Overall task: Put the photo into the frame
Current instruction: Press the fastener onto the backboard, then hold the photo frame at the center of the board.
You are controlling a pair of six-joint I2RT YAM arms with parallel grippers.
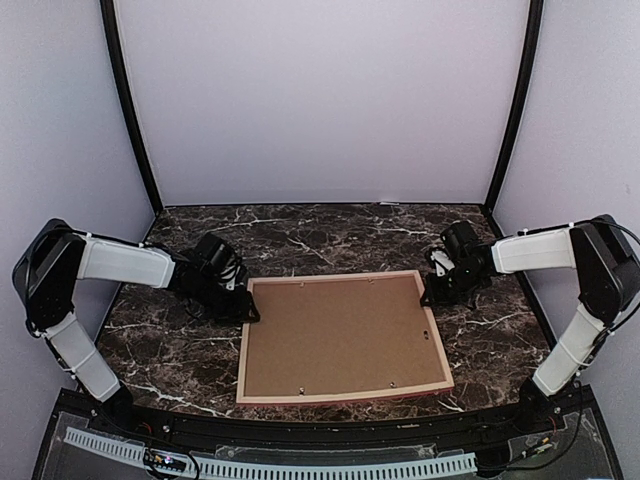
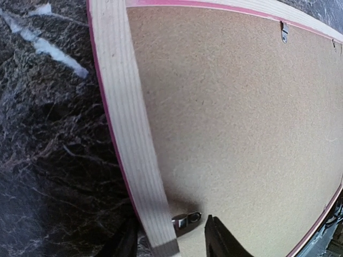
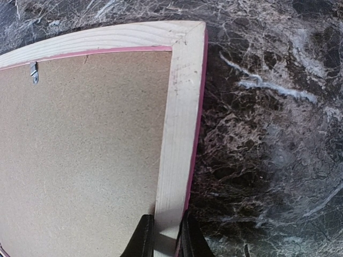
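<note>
Plainly, the frame (image 1: 243, 345) lies face down on the marble table (image 1: 490, 330), stretched between the two pincers. Its pale wooden back faces up, with the brown backing board (image 1: 340, 335) seated inside it. The left pincer (image 2: 171, 242) stands at the frame's far corner on its own side with its jaws apart and the side rail running up between them. One finger is beside the outer pink edge over the marble, the other inward of the rail over the board, clear of the wood. A small metal clip (image 2: 185, 220) sits just ahead of that inner finger, at the rail's inside edge. The right pincer (image 3: 167, 238) is at the opposite far corner, jaws nearly closed and pinching the side rail — board on its inner side, bare marble on its outer side.
</note>
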